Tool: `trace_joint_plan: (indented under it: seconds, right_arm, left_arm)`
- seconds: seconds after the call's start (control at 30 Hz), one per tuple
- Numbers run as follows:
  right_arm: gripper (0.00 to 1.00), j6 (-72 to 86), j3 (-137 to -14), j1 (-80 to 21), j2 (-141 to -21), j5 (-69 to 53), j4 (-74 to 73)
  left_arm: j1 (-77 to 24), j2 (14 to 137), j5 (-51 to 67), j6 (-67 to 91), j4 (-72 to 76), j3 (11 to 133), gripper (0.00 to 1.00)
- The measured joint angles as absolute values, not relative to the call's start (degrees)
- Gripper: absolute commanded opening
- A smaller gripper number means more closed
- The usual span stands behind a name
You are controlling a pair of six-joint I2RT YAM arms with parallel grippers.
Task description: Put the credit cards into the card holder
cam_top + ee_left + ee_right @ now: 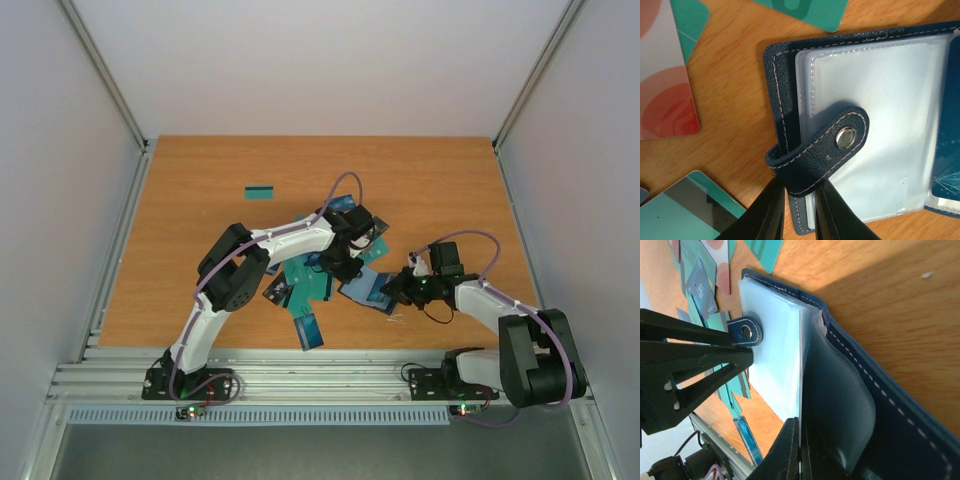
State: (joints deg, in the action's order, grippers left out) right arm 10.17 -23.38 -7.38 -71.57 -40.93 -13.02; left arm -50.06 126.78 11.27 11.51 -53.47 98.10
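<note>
Our left claw [800,189] is about to pinch the card holder [782,75] by its clasp tab [825,155]; our right claw [800,430] clamps a clear sleeve [775,360]. We should spread them gently.

card holder [782,65]: navy grained leather look, pale stitching, matt. sleeves [880,90]: clear glossy plastic. snap [845,138]: shiny metal. credit cards [807,9]: smooth plastic, slight sheen. table [735,115]: smooth wood grain, matt finish.
</note>
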Motion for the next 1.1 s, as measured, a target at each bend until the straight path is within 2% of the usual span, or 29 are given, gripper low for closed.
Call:
trace_joint_plan:
  seconds: [0.67, 1.1]
  right_arm:
    - [0.01, 15.57, -20.05, -7.33, -75.0, -42.44, -1.48]
    - [0.01, 20.01, -17.19, -7.33, -72.36, -41.8, 1.3]
  left_arm:
    - [-49.89, 126.32, 11.7, 11.53, -52.9, 97.34, 0.15]
    - [-49.67, 126.1, 12.36, 11.97, -52.56, 96.95, 0.14]
